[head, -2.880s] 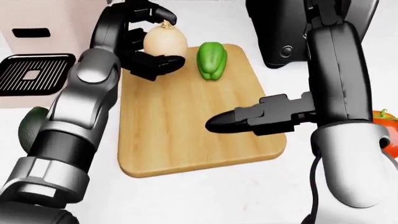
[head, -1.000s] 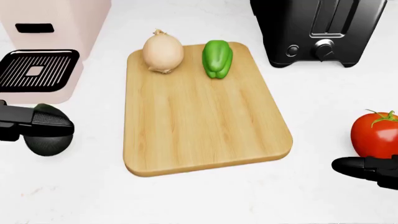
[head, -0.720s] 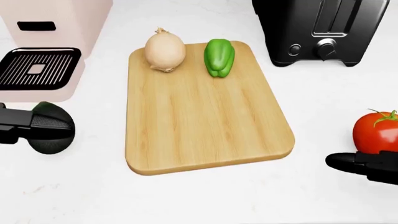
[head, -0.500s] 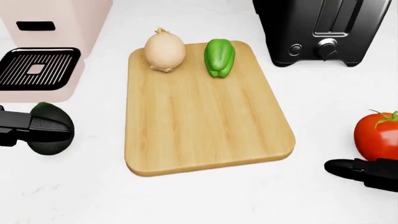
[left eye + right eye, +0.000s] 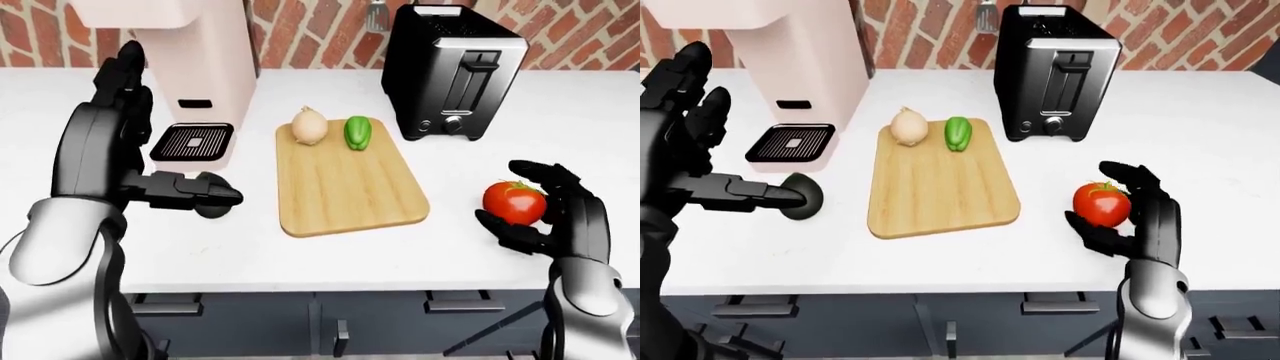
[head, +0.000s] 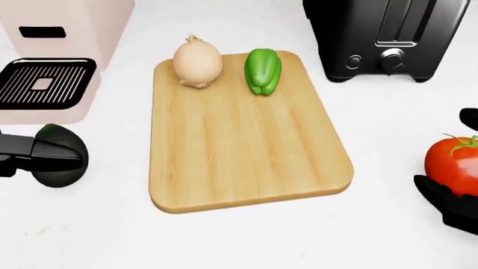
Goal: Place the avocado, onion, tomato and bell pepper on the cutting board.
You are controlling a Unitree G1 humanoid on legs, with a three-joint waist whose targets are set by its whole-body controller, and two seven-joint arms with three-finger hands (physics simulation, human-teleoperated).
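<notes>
Your right hand (image 5: 1130, 214) cups the tomato (image 5: 1101, 204) near the counter's (image 5: 300, 251) near edge, fingers curled around it but not clearly clamped, while your left hand (image 5: 190, 191) reaches a spread finger over the avocado (image 6: 56, 162) without gripping it. Between them lies the board (image 6: 239, 140), its near half bare. At its far edge sit the onion (image 6: 197, 63) and pepper (image 6: 262, 70) side by side, with the toaster (image 5: 452, 71) and pink machine (image 5: 195, 75) farther off.
</notes>
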